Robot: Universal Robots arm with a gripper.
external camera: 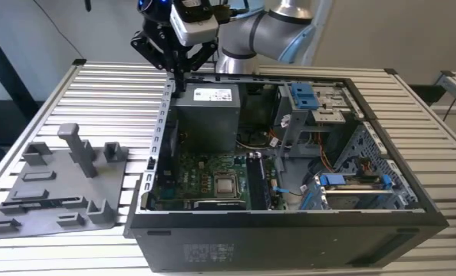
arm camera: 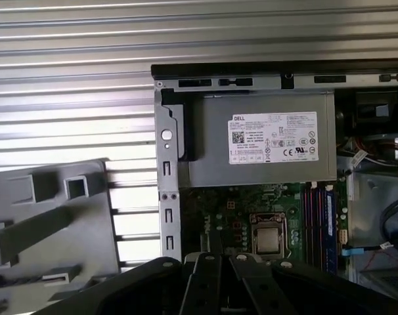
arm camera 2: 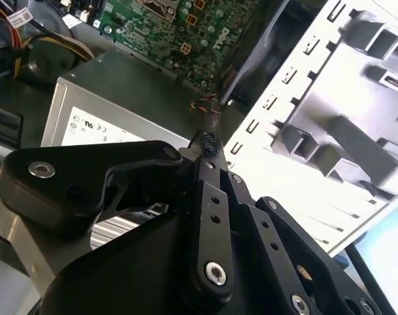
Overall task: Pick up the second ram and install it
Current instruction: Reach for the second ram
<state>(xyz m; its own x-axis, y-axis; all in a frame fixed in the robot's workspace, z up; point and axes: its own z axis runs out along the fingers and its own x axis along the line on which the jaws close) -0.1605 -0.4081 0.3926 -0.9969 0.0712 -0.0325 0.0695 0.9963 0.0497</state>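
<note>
Black linkage arms of the gripper (arm camera 2: 207, 143) fill the foreground in the second wrist view. Its two slim fingers (arm camera 2: 211, 197) are pressed together at the tips, with nothing clamped between them that I can see.

From where the exterior view looks, the gripper (external camera: 180, 75) hangs over the side wall of the open computer case (external camera: 166, 115) on the exterior view's left, at the far corner, just above the grey power supply (external camera: 206, 112).

On the exterior view's near side of the power supply lies the green motherboard (external camera: 204, 172) with its square processor socket (external camera: 226, 185). The long black memory slots (external camera: 257, 181) sit just beside the socket, well apart from the gripper.

In the first wrist view, long dark strips stand in those slots (arm camera: 317, 223), one with a bluish edge.

On the slatted table (external camera: 112, 86), on the exterior view's left of the case, rests the grey fixture plate (external camera: 51, 190) with its pegs. A long dark line runs along one of its channels.

I cannot tell whether the second ram is one of the strips in the slots or that line on the plate. Either way it is not in the gripper, and both places lie well away from the fingertips.
</note>
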